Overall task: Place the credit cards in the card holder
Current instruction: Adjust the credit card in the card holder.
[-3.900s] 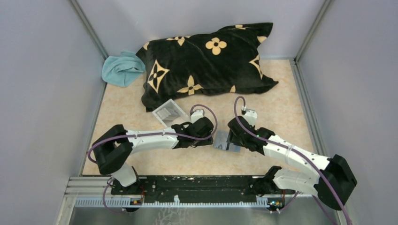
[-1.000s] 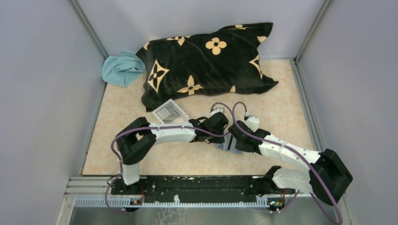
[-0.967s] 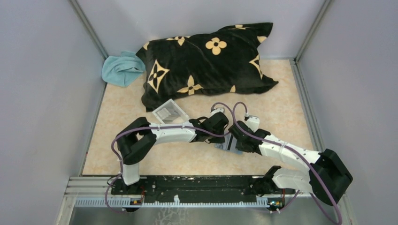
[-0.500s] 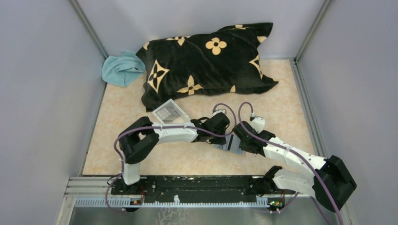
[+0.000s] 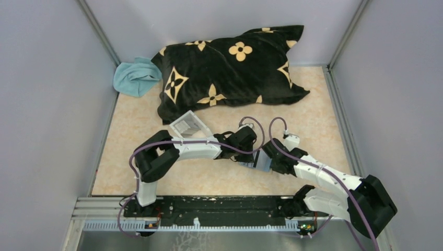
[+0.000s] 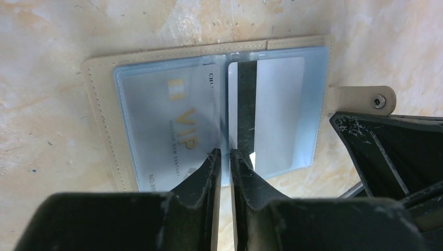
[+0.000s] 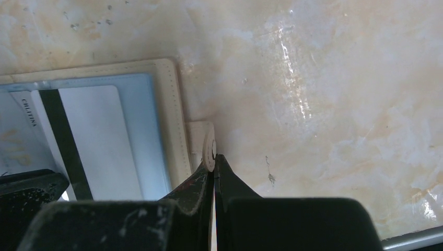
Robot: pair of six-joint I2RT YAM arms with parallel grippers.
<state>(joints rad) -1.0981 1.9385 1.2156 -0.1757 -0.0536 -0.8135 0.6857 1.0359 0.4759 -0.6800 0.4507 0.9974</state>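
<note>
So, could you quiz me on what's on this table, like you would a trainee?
1. Pick one: the gold word on the card in the open card holder reads A) VIP, B) BANK, C) GOLD.
2. True or false: the right tool has its tips at the card holder's snap tab.
3. Short answer: in the overhead view, what lies against the left end of the black flowered pillow?

Key: 1 A. 2 true. 3 a light blue cloth.
</note>
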